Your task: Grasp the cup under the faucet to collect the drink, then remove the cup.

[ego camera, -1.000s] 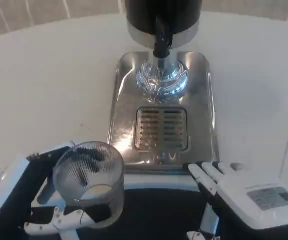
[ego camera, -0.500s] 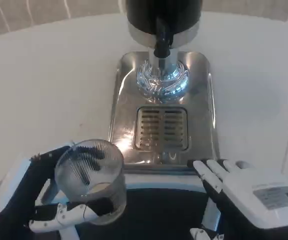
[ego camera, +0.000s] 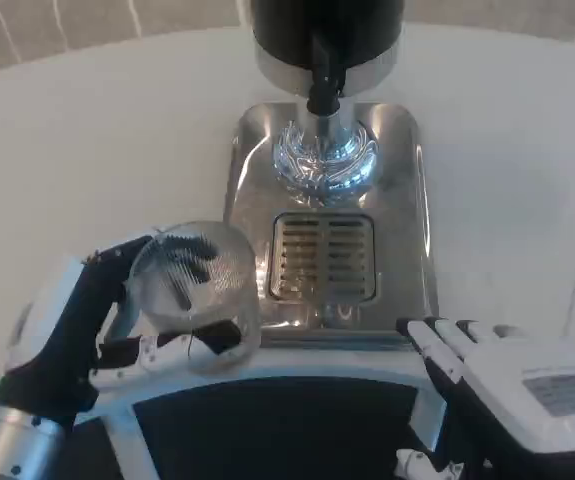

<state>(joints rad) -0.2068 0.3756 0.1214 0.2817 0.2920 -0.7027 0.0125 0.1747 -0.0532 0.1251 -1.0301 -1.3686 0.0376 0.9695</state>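
A clear ribbed glass cup (ego camera: 195, 293) is held by my left hand (ego camera: 97, 325) at the lower left, just left of the steel drip tray (ego camera: 407, 200) and above the table's front edge. Fingers wrap its near and far sides. The black faucet (ego camera: 322, 85) hangs from the dark dispenser body (ego camera: 327, 25) over the tray's shiny round base (ego camera: 323, 158). The slotted grate (ego camera: 322, 258) lies in front of that base. My right hand (ego camera: 512, 385) rests at the lower right with fingers straight, holding nothing.
The white round table (ego camera: 87, 150) stretches left and right of the dispenser. A dark panel with a white border (ego camera: 267, 430) fills the bottom edge between my hands.
My left hand has carried the cup up and to the right, closer to the tray's left front corner. The right hand has slid slightly right.
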